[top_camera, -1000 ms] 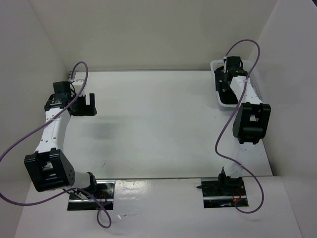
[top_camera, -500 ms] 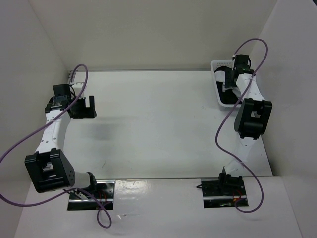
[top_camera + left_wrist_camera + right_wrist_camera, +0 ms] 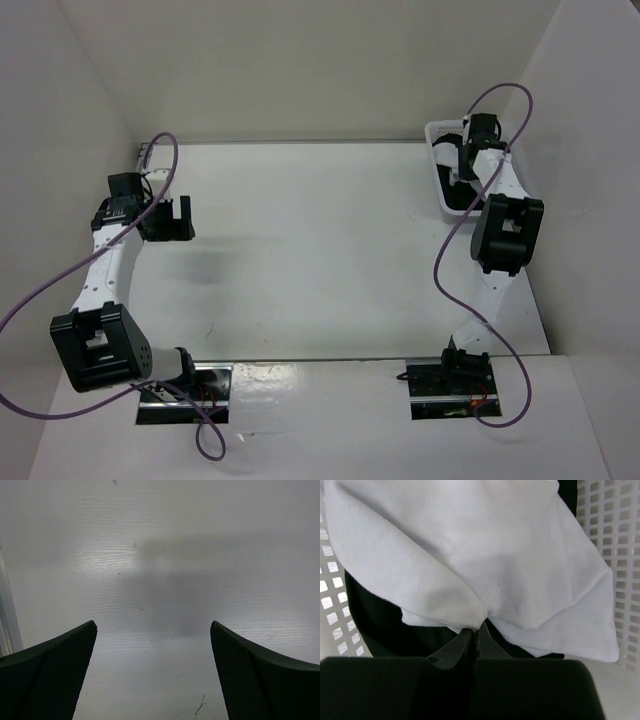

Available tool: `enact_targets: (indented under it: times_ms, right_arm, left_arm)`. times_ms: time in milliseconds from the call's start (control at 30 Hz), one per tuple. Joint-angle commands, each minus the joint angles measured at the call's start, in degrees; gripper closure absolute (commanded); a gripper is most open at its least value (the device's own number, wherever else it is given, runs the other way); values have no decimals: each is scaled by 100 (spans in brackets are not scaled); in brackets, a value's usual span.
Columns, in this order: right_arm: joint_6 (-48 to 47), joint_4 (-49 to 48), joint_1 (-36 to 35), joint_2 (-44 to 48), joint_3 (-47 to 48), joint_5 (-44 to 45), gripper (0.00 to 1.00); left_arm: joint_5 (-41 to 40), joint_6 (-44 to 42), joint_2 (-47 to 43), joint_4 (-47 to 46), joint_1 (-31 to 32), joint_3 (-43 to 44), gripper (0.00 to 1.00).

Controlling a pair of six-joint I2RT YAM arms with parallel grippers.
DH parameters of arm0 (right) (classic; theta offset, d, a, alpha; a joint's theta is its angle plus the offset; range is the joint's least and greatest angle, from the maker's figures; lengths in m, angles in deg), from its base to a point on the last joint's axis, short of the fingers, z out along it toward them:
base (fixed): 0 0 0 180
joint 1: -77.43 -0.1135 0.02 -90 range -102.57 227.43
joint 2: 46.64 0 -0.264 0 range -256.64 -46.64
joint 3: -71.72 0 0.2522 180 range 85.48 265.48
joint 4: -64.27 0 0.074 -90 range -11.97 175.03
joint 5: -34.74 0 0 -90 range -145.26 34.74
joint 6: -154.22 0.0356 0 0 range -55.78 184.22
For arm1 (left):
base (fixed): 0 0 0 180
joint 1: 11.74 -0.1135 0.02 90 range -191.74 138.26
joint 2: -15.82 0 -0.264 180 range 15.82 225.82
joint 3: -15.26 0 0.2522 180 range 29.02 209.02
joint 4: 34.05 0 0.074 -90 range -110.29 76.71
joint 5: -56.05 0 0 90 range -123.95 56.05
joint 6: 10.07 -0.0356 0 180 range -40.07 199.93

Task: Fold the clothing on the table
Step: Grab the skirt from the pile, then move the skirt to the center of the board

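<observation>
Held the right gripper (image 3: pixel 475 630) pinched together on a fold of the clothing (image 3: pixel 485 555), fingertips meeting right at the lower edge of the white fabric. Found that clothing inside the white mesh basket (image 3: pixel 607 535), bunched and softly creased, lying on top of a black garment (image 3: pixel 375 615) in the same basket. Saw the white fabric spread almost from one lattice wall of the basket to the other, with the black garment showing beneath it on the left and along the bottom, just beside the closed fingertips.

Placed, from the overhead view, the basket at the far right corner of the tabletop (image 3: pixel 320 240), with the right arm stretched out to it and the wrist tipped down over its rim. Could make out the clothing itself from overhead, in the basket beside the arm.

Held the left gripper (image 3: pixel 180 215) spread wide apart, clamped on nothing, well away from the basket, across the tabletop towards its left edge. Showed, between the two dark fingers (image 3: pixel 55 675) in the left wrist view, white tabletop with a soft shadow and a few small marks.

Trailed purple cables (image 3: pixel 437 280) in loose loops from both arms.
</observation>
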Motion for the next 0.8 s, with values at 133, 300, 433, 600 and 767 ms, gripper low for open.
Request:
enact_targets:
  times_ms: [133, 300, 433, 600, 767]
  right_arm:
    - [47, 430, 13, 965, 1158, -743, 100]
    - [100, 1205, -119, 1712, 2189, -1870, 100]
    - [162, 1582, -575, 2134, 2444, -2977, 100]
    - [-188, 1802, -1812, 2539, 2392, -3592, 100]
    - [-190, 1864, -1991, 2654, 1900, -4824, 100]
  left_arm:
    - [64, -174, -299, -42, -31, 28, 0]
    - [117, -175, -299, -42, -31, 28, 0]
    - [196, -227, -422, 63, -31, 28, 0]
    - [196, -228, -729, 116, -31, 28, 0]
    - [196, -289, -958, 221, -31, -87, 0]
